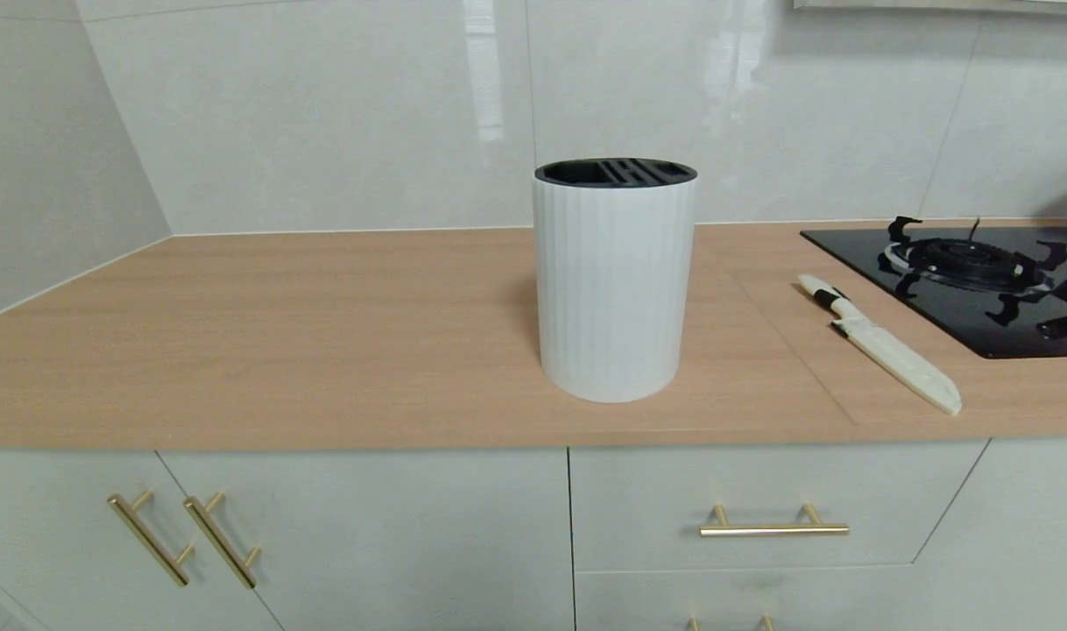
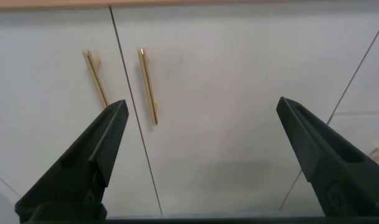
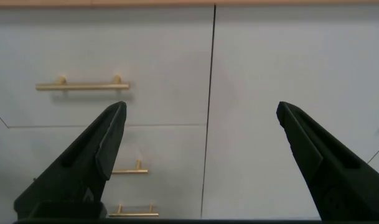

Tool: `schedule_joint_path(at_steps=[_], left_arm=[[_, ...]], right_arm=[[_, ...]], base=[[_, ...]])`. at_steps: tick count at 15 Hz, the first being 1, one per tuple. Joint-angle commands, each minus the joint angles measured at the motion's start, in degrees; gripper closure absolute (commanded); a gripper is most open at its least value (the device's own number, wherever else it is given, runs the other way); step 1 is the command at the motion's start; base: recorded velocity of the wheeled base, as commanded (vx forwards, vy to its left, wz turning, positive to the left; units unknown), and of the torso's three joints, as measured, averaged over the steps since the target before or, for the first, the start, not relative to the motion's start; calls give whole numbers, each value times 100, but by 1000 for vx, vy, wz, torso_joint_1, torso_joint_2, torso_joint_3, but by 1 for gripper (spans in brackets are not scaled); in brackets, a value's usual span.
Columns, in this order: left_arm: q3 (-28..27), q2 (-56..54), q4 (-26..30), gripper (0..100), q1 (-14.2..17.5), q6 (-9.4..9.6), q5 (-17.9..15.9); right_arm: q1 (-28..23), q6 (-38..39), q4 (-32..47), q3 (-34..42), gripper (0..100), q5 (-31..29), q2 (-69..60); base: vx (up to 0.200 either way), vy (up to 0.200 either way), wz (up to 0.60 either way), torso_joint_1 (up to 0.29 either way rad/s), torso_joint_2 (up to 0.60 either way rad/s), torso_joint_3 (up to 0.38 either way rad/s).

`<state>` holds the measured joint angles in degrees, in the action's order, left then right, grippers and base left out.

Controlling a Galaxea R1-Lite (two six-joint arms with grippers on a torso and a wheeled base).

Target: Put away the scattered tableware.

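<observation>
One knife (image 1: 879, 344) lies flat on the wooden desk (image 1: 279, 333) near its front right corner, its white, black-banded handle towards the back and its pale blade tip close to the front edge. It rests between one white ribbed holder (image 1: 615, 280), which stands upright at the middle of the desk with a black slotted top, and the black hob (image 1: 936, 307) set into the right end, where one burner (image 1: 967, 258) is in full sight. The knife touches neither. The head view takes in the desk top and, under it, two slanted gold door handles (image 1: 183, 539) at the left and one level drawer handle (image 1: 773, 528) at the right. The left wrist view looks at the cabinet front below the desk edge: the left gripper (image 2: 201, 101) has its jaws spread wide with nothing between them, facing two gold door handles (image 2: 148, 87). The right gripper (image 3: 201, 104) likewise has its jaws spread and empty, facing drawer fronts with three gold pulls (image 3: 83, 84). Both sets of jaws are down at the cabinet fronts, well apart from the knife on the desk top.
</observation>
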<state>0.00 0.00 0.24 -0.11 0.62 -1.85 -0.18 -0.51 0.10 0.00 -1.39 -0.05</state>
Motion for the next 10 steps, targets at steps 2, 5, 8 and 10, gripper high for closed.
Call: schedule_joint_path(at_steps=[2, 5, 8, 10], left_arm=[[0, 0, 2, 0, 2, -1, 1], [0, 0, 2, 0, 2, -1, 1], [0, 0, 2, 0, 2, -1, 1], [0, 0, 2, 0, 2, -1, 1]], right_arm=[[1, -2, -1, 0, 0, -2, 5], [1, -2, -1, 0, 0, -10, 5], [1, -2, -1, 0, 0, -10, 5], [1, -2, -1, -9, 0, -10, 5]], base=[[0, 0, 0, 149, -474, -320], [0, 0, 0, 168, -484, -310], [0, 0, 0, 181, -497, -312], [0, 0, 0, 198, -508, -303]])
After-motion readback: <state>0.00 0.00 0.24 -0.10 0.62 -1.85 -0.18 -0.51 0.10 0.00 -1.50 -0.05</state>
